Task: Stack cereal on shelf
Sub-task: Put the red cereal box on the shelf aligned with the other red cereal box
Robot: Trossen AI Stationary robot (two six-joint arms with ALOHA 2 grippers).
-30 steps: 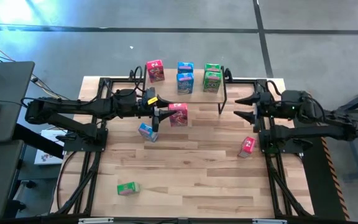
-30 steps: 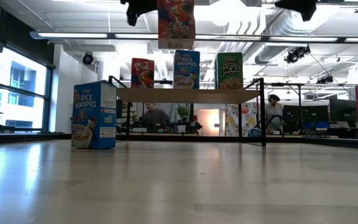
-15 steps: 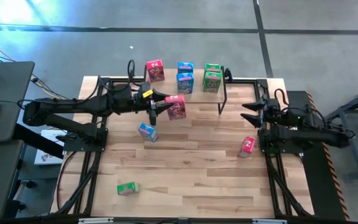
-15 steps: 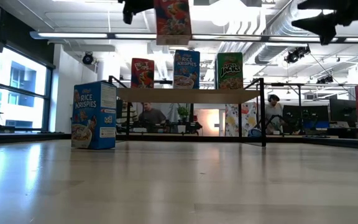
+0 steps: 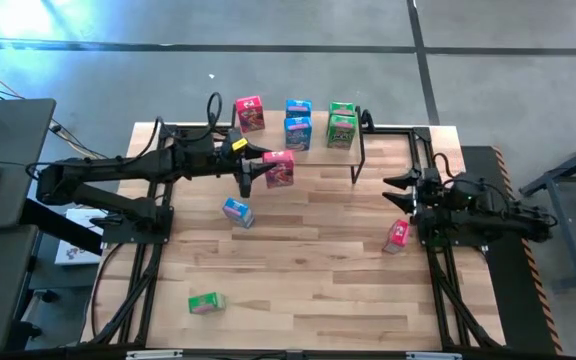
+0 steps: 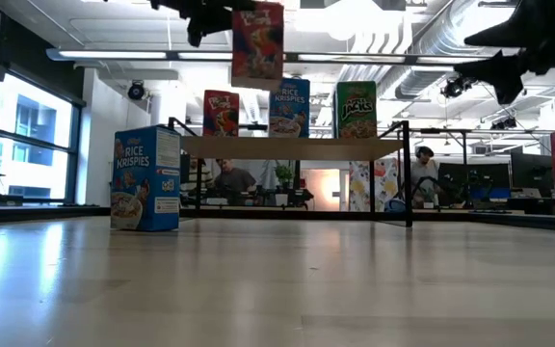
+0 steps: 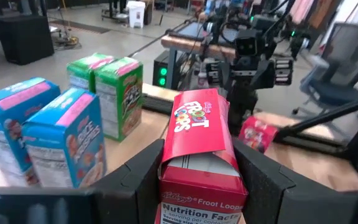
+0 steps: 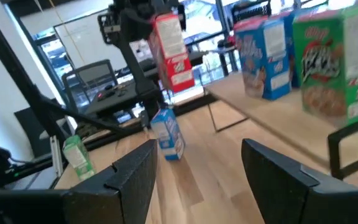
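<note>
The red-pink Froot Loops box (image 5: 279,168) is clamped between the two fingers of the left gripper (image 5: 256,170) and hangs in the air above the tabletop (image 5: 308,280), just in front of the shelf (image 5: 318,150); in the left wrist view the box (image 7: 197,149) fills the gap between both fingers, its top end facing up. In the low view the box (image 6: 257,43) is raised above the level of the shelf plank (image 6: 287,146) and slightly tilted. On the shelf stand a red-pink box (image 5: 250,113) at the left, two blue boxes (image 5: 298,124) in the middle and two green boxes (image 5: 342,124) at the right. A blue Rice Krispies box (image 5: 236,212) stands on the tabletop near the left gripper. A green box (image 5: 206,303) lies at the near left. Another red-pink box (image 5: 398,234) rests at the right, just beside the right arm. The right gripper (image 5: 400,190) hovers right of the shelf, its fingers spread apart and holding nothing.
</note>
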